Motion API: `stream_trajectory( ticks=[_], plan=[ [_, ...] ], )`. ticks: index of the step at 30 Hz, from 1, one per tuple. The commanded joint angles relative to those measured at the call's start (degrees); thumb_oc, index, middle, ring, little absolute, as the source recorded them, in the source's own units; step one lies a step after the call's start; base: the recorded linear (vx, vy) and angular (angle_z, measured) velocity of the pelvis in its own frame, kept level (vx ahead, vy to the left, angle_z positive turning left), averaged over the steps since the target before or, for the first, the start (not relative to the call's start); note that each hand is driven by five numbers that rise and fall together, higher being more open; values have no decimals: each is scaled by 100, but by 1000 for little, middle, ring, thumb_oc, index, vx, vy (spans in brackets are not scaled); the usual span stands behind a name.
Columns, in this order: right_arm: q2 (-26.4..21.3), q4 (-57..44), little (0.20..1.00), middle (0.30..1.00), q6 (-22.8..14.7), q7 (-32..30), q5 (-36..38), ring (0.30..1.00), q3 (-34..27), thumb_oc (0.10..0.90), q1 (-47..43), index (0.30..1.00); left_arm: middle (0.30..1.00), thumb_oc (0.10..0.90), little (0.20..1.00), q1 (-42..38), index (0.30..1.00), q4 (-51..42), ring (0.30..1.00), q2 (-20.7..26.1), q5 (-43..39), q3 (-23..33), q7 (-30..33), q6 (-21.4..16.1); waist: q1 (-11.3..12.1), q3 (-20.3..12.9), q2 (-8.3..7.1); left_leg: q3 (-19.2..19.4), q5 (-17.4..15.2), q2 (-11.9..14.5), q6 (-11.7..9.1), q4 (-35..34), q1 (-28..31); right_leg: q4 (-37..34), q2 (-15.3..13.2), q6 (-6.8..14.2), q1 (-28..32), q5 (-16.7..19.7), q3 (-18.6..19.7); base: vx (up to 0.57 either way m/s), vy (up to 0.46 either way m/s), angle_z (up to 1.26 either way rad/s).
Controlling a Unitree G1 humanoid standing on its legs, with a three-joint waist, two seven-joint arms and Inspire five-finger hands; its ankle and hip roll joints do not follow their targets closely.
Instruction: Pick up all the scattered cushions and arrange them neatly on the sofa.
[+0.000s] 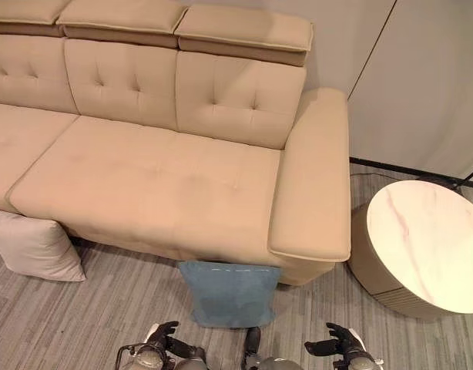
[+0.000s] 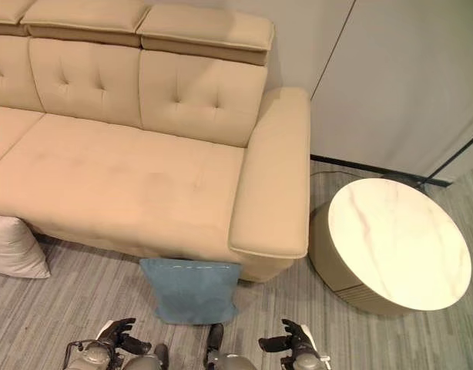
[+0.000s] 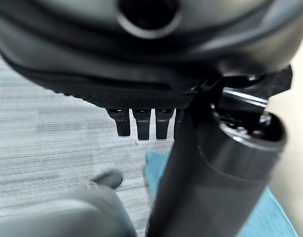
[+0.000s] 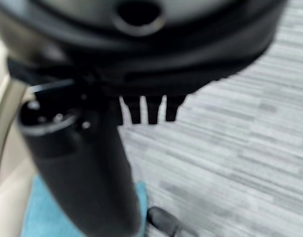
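Two cushions are on the striped grey floor, none on the beige tufted sofa (image 1: 144, 177), so nothing is done yet. At lower left a plump pale cushion (image 1: 32, 245) leans on the sofa front; at bottom centre, a flatter square blue cushion (image 1: 229, 293). Just below it, the left hand (image 1: 163, 339) and right hand (image 1: 337, 343) hang relaxed, empty. At right stands a round marble-topped table (image 1: 429, 247).

The left hand (image 3: 141, 74) hangs over the grey striped carpet floor (image 3: 48, 128), its dark fingers (image 3: 144, 123) straight, relaxed and holding nothing. Past them a soft blue fabric cushion (image 3: 270, 217) lies on the floor, touching the beige upholstered sofa (image 3: 292, 128).
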Motion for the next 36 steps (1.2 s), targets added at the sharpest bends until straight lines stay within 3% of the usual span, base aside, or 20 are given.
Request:
stream_trajectory(
  ticks=[1, 9, 13, 17, 19, 20, 25, 36],
  plan=[
    [-190, 40, 900, 900, -67, -125, 1, 900, -25, 800, 250, 900, 900, 800, 900, 125, 900, 183, 900, -20, 147, -42, 57, -80, 15, -218, 85, -56, 143, -343, 263, 16, 121, 592, -308, 825, 177, -682, 519, 71, 118, -12],
    [-116, -172, 900, 900, -126, -168, 65, 900, -16, 800, 134, 900, 900, 800, 900, 89, 900, 100, 900, 171, -133, 248, 211, -151, 136, -139, 71, -54, 133, -474, 386, -110, 95, 868, -447, 960, -92, -651, 563, -11, 97, -8],
    [-168, -538, 900, 900, -297, -330, 437, 900, -81, 800, -266, 900, 900, 800, 900, -233, 900, -279, 900, 323, -903, 470, 516, -437, 171, 261, 54, -98, 147, -526, 396, 261, -685, 1289, -580, 963, -886, -578, 544, -220, 11, 11],
    [-364, -1199, 900, 900, -486, -706, 693, 900, -65, 800, -779, 900, 900, 800, 900, -592, 900, -1018, 900, 411, -1809, 476, 779, -834, 208, 599, 141, -74, 238, -567, 367, 802, -1980, 1762, -760, 874, -2171, -487, 523, -301, 29, 7],
    [-382, -1359, 900, 900, -542, -787, 739, 900, -120, 800, -855, 900, 900, 800, 900, -631, 900, -1177, 900, 431, -1870, 450, 820, -874, 192, 607, 165, -81, 254, -577, 366, 852, -2184, 1799, -773, 860, -2362, -483, 531, -91, 25, 7],
    [-429, -1472, 900, 900, -590, -947, 821, 900, -190, 800, -965, 900, 900, 800, 900, -740, 900, -1295, 900, 446, -1977, 396, 883, -953, 198, 672, 233, -113, 86, -532, 319, 1035, -2421, 1967, -753, 890, -2609, -621, 562, -72, 24, 3],
    [-532, -1685, 900, 900, -865, -1405, 1069, 900, -274, 800, -1688, 900, 900, 800, 900, -1311, 900, -1639, 900, 569, -2239, 294, 1097, -1134, 127, 710, 321, -169, 102, -442, 308, 1643, -3844, 2295, -804, 858, -3917, -535, 564, -163, -10, 0],
    [-475, -1951, 900, 900, -1153, -1876, 1150, 900, -256, 800, -2343, 900, 900, 800, 900, -2121, 900, -1687, 900, 592, -2332, 171, 1458, -1260, -9, 597, 308, -303, 239, -397, 301, 1779, -5085, 2523, -858, 866, -5190, -438, 645, -41, -12, 0]
  ],
)
